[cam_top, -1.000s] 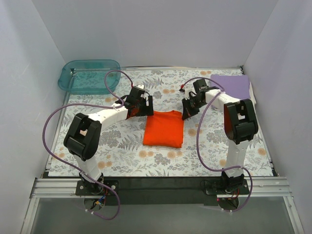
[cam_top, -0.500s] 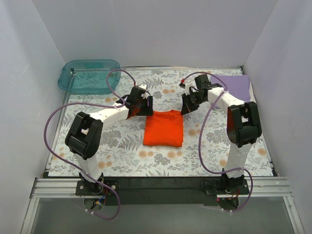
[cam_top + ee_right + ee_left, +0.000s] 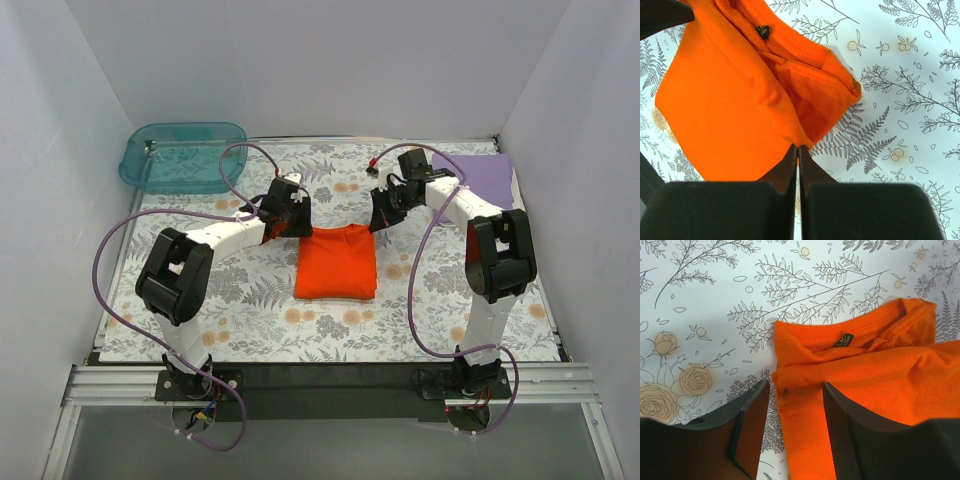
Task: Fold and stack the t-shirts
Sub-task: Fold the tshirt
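Note:
The orange-red t-shirt lies folded in a rectangle mid-table, collar end towards the back. My left gripper is at its back left corner. In the left wrist view the jaws stand apart astride the shirt's left edge, with the collar label just beyond. My right gripper is at the back right corner. Its jaws are shut on a pinch of the orange cloth, which comes to a point at the tips. The lavender t-shirt lies folded at the back right.
A translucent teal tub stands at the back left corner. The floral tablecloth covers the table, with white walls on three sides. Purple cables loop over both arms.
My left jaws have narrowed around the shirt's left edge. My right gripper, still shut, has moved a little back and left, at the shirt's back right corner.

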### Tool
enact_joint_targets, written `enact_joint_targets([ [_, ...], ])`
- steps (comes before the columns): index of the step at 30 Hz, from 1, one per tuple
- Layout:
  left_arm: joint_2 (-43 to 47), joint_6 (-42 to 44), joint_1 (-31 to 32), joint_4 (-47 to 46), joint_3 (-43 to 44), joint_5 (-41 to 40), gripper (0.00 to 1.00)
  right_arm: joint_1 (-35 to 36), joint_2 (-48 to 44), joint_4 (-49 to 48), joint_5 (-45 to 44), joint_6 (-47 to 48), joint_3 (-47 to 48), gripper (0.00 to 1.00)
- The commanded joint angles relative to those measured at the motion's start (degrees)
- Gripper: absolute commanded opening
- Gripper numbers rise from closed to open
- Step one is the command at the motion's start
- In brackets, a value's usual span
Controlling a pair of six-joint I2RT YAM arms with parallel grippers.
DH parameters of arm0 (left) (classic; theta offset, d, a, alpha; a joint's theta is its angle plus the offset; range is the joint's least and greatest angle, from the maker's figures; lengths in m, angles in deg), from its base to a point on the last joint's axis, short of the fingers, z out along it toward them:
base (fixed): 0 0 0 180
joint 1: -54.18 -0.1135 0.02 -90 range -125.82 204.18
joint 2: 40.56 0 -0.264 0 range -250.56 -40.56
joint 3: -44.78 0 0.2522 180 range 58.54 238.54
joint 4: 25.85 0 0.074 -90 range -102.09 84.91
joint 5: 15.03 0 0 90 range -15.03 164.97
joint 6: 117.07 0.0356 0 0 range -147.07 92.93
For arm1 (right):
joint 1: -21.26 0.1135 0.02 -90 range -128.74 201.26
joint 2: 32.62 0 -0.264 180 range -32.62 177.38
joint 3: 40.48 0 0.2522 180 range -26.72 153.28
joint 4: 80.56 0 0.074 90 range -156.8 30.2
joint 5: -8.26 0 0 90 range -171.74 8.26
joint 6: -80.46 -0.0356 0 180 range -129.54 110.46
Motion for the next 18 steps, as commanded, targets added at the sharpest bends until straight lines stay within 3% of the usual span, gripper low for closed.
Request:
enact_joint_targets([
  [1, -0.14, -0.04, -0.42, -0.72, 0.30, -1.53, 0.44, 0.30, -1.30, -0.76, 1.23, 0.68, 2.97, 0.01],
  [11, -1.46, -0.22, -0.42, -1.86, 0.04, -0.48, 0.31, 0.74, -0.95, -0.67, 1.23, 0.86, 3.76, 0.01],
  [15, -1.11, -0.40, -0.42, -1.86, -0.31, -0.48, 0.13, 0.83, -0.95, -0.76, 1.05, 0.86, 4.12, 0.01],
  [16, -0.85, -0.48, -0.42, -1.86, -0.58, -0.57, 0.03, 0.74, -1.12, -0.76, 0.79, 0.68, 4.29, 0.01],
  [18, 0.64, -1.01, -0.42, -1.95, -1.10, -1.35, 0.00, 0.83, -1.12, -0.76, 0.44, 0.51, 4.55, 0.01],
])
